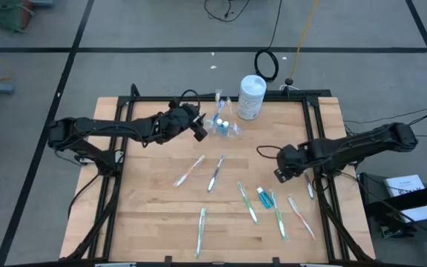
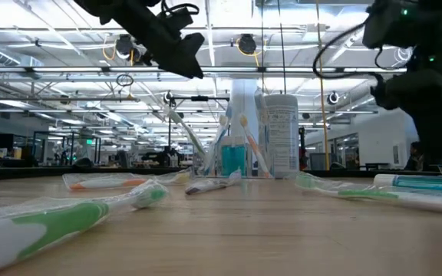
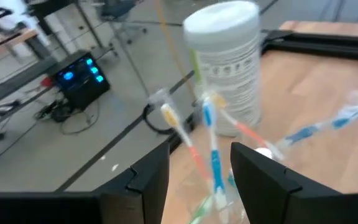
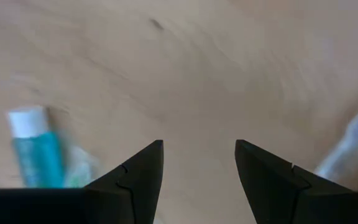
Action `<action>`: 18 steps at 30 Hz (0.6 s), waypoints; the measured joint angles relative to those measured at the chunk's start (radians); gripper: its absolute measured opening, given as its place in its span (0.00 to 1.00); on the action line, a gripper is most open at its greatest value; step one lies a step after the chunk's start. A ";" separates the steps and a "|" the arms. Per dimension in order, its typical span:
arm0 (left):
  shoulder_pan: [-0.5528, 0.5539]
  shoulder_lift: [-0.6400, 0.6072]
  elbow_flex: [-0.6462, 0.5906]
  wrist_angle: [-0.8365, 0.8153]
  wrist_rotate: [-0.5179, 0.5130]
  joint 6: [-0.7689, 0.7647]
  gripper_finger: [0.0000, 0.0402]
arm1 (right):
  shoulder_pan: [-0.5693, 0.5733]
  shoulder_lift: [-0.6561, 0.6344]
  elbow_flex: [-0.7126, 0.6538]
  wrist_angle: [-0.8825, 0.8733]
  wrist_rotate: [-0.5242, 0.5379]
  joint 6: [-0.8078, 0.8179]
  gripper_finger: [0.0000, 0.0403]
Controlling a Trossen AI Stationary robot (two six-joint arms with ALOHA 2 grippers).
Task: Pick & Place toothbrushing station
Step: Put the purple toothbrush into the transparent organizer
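Fingers [image 3: 199, 180] apart, just before cup [image 3: 219, 199]

Your left gripper [image 1: 199, 126] is hovering with its fingers parted, arm stretching inward; your right gripper [image 1: 282, 171] is hanging likewise, fingers spread.

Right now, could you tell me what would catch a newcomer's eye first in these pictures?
Probably the clear cup bristling with toothbrushes at the table's far edge, beside the taller white canister, with the left tool open right next to it. Next, the wrapped toothbrushes scattered over the wooden table, and a blue tube lying near the open right tool.
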 joint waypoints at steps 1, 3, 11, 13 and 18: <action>0.003 0.003 0.001 0.006 0.020 0.006 0.44 | 0.000 0.013 0.000 -0.011 -0.003 0.011 0.48; 0.011 0.007 0.000 0.003 0.042 0.017 0.44 | -0.001 0.045 0.000 -0.012 -0.002 0.015 0.48; 0.047 0.013 0.001 0.116 0.078 0.064 0.44 | -0.059 0.169 0.001 -0.124 0.001 -0.053 0.48; 0.055 0.013 0.001 0.145 0.096 0.065 0.44 | -0.084 0.184 0.001 -0.148 0.002 -0.102 0.48; 0.072 0.013 0.001 0.215 0.147 0.066 0.44 | -0.139 0.186 0.002 -0.185 0.086 -0.259 0.48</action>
